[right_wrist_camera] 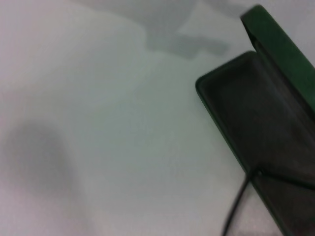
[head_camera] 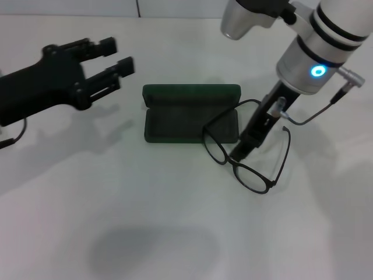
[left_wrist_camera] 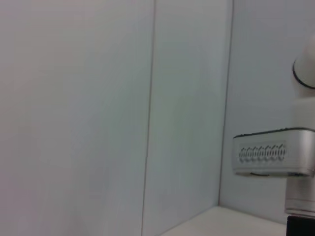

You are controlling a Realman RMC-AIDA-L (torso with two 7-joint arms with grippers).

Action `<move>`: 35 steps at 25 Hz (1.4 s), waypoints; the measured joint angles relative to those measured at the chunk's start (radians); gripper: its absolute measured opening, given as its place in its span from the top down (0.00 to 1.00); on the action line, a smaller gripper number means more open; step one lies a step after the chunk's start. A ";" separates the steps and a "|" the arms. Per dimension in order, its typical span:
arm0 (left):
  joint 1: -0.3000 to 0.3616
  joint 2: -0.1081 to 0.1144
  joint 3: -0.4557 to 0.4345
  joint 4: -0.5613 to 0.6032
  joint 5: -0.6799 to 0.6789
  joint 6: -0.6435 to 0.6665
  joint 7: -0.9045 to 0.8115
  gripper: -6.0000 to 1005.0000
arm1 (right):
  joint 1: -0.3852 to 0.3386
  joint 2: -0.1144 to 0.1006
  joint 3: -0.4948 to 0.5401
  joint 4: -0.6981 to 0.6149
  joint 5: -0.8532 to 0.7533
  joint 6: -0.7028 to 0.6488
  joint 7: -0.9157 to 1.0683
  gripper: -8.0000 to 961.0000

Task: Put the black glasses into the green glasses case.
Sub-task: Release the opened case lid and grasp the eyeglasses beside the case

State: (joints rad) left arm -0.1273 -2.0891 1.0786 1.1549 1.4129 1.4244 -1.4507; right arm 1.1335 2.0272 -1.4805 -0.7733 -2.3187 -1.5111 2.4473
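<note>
R gripper (head_camera: 242, 150): slim black jaws part open over the thin black-framed glasses w/ rounded clear lenses (head_camera: 245, 153), poised at the bridge area betw. the two lenses. Arm comes down from upper right of head view, silver wrist w/ a lit blue ring (head_camera: 317, 71), thin cable looping beside it.

Glasses are tilted, temples unfolded. One lens overlaps the right end of the dark green rectangular hard case w/ rounded corners (head_camera: 191, 114); other lens is out over the white surface (head_camera: 175, 221), nearer the robot. Can't tell if the frame touches the case or sits just above it. In R wrist view a thin black bit of frame (right_wrist_camera: 240, 202) crosses the case's (right_wrist_camera: 256, 128) near edge.

Case is open, lid standing up at the far side, dark lining showing in the tray, nothing lying fully inside it.

L gripper (head_camera: 111, 64): black, jaws apart, holding nothing, hovering left of the case and well apart from it. L wrist view shows only pale wall panels and part of the other arm.
</note>
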 joint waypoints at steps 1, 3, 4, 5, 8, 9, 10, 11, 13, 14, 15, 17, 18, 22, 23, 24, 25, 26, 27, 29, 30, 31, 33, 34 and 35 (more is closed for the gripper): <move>0.001 0.000 -0.019 -0.017 -0.001 0.015 0.009 0.50 | 0.000 0.000 0.000 0.000 0.015 0.002 0.000 0.56; 0.001 0.001 -0.062 -0.057 -0.003 0.059 0.027 0.50 | 0.000 0.000 0.000 0.010 0.044 0.010 0.001 0.56; 0.000 0.001 -0.078 -0.077 -0.003 0.079 0.039 0.50 | 0.000 0.000 -0.001 0.018 0.051 0.016 0.001 0.57; 0.000 0.001 -0.078 -0.077 -0.003 0.079 0.039 0.50 | 0.001 0.001 -0.008 0.029 0.060 0.025 0.001 0.57; -0.001 0.001 -0.113 -0.165 -0.003 0.138 0.104 0.51 | 0.006 0.001 -0.042 0.075 0.095 0.048 0.002 0.57; 0.001 0.001 -0.116 -0.182 -0.003 0.146 0.116 0.51 | 0.009 0.001 -0.052 0.090 0.105 0.054 0.003 0.58; 0.003 0.001 -0.118 -0.201 -0.003 0.157 0.127 0.51 | 0.015 0.001 -0.063 0.108 0.113 0.062 0.004 0.58; 0.003 0.001 -0.122 -0.216 -0.005 0.167 0.136 0.51 | 0.021 0.001 -0.081 0.127 0.123 0.078 0.008 0.58; 0.002 0.002 -0.132 -0.249 -0.008 0.202 0.157 0.51 | 0.031 0.001 -0.115 0.151 0.142 0.107 0.015 0.59; 0.000 0.002 -0.141 -0.266 -0.010 0.221 0.167 0.51 | 0.033 0.001 -0.126 0.155 0.151 0.117 0.016 0.59; -0.002 0.003 -0.149 -0.284 -0.011 0.239 0.175 0.51 | 0.035 0.001 -0.138 0.158 0.162 0.129 0.017 0.59; -0.005 0.004 -0.159 -0.302 -0.012 0.258 0.181 0.51 | 0.037 0.001 -0.150 0.162 0.168 0.143 0.019 0.59; -0.005 0.004 -0.161 -0.306 -0.012 0.261 0.183 0.51 | 0.037 0.001 -0.154 0.166 0.168 0.149 0.020 0.60; -0.004 0.004 -0.162 -0.315 -0.015 0.273 0.189 0.52 | 0.039 0.001 -0.162 0.179 0.164 0.165 0.022 0.62; -0.004 0.004 -0.163 -0.317 -0.015 0.275 0.190 0.52 | 0.038 0.001 -0.168 0.182 0.163 0.175 0.022 0.63; -0.005 0.003 -0.164 -0.317 -0.015 0.276 0.190 0.52 | 0.038 0.001 -0.171 0.185 0.163 0.180 0.022 0.64; -0.007 0.003 -0.166 -0.317 -0.015 0.276 0.190 0.52 | 0.038 0.001 -0.176 0.190 0.163 0.188 0.022 0.64; -0.009 0.003 -0.168 -0.319 -0.015 0.277 0.190 0.52 | 0.038 0.001 -0.179 0.196 0.163 0.194 0.022 0.65; -0.014 0.002 -0.169 -0.323 -0.015 0.277 0.191 0.52 | 0.038 0.001 -0.181 0.201 0.163 0.198 0.022 0.66; -0.025 0.003 -0.173 -0.338 -0.015 0.277 0.193 0.52 | 0.036 0.001 -0.184 0.203 0.164 0.205 0.022 0.66; -0.031 0.004 -0.174 -0.346 -0.015 0.277 0.196 0.53 | 0.034 0.001 -0.184 0.203 0.164 0.208 0.021 0.67; -0.036 0.004 -0.175 -0.354 -0.016 0.277 0.198 0.53 | 0.033 0.001 -0.185 0.204 0.164 0.211 0.019 0.67; -0.045 0.005 -0.175 -0.369 -0.016 0.277 0.204 0.53 | 0.029 0.001 -0.185 0.204 0.165 0.213 0.018 0.68; -0.050 0.006 -0.175 -0.378 -0.016 0.277 0.208 0.53 | 0.027 0.001 -0.185 0.204 0.165 0.214 0.017 0.68; -0.054 0.007 -0.177 -0.386 -0.016 0.277 0.213 0.53 | 0.021 0.001 -0.185 0.201 0.164 0.214 0.015 0.69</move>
State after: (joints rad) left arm -0.1816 -2.0821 0.9015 0.7684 1.3973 1.7014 -1.2381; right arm 1.1549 2.0279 -1.6658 -0.5723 -2.1545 -1.2970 2.4624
